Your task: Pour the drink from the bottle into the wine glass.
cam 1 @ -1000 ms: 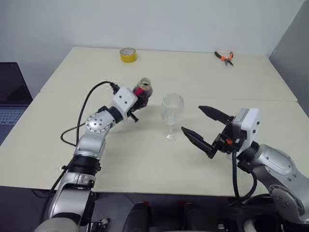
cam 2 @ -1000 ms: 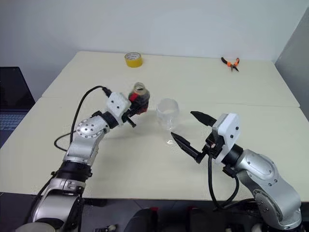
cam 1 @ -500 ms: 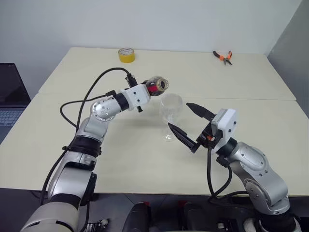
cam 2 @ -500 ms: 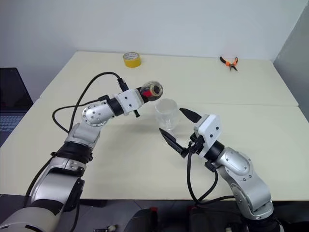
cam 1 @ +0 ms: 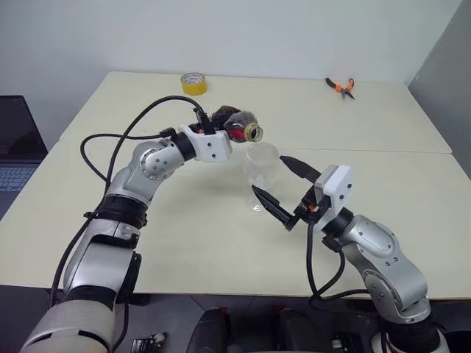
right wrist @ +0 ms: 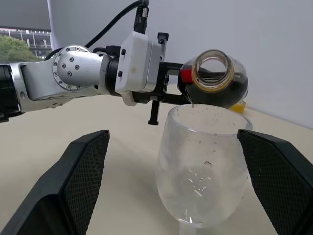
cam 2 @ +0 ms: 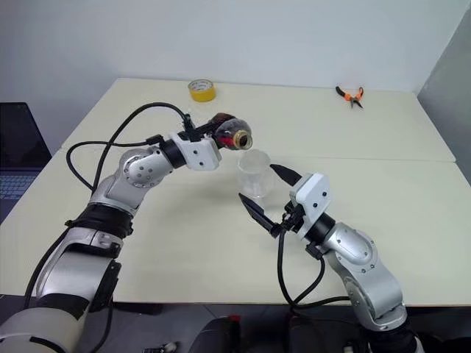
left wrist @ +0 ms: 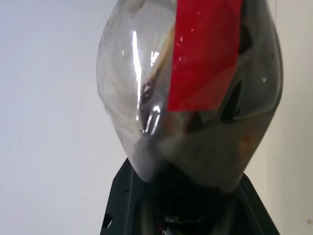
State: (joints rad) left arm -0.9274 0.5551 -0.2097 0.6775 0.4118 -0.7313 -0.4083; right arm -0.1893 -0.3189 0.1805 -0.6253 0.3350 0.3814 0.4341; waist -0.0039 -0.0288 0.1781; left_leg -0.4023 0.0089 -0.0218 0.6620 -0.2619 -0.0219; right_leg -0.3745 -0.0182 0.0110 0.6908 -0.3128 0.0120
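Dark drink (right wrist: 222,93) now ready to pour.
Your left claw (cam 1: 223,132), clamped on the bottle (cam 1: 237,123), rolled it above the wine glass (cam 1: 261,166); right claw (cam 1: 283,189) stays apart.

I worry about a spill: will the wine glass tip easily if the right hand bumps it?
Probably yes. The wine glass stands on a thin stem with its wide bowl up high, so it looks top-heavy. It looks nearly empty, so likely light. The open right hand flanks it without touching.

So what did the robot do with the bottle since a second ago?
The left gripper, shut on the bottle, lifted and tipped it, so its open mouth now hangs over the wine glass. The right gripper moved in, open around the glass. The glass, tape roll and pliers stayed put.
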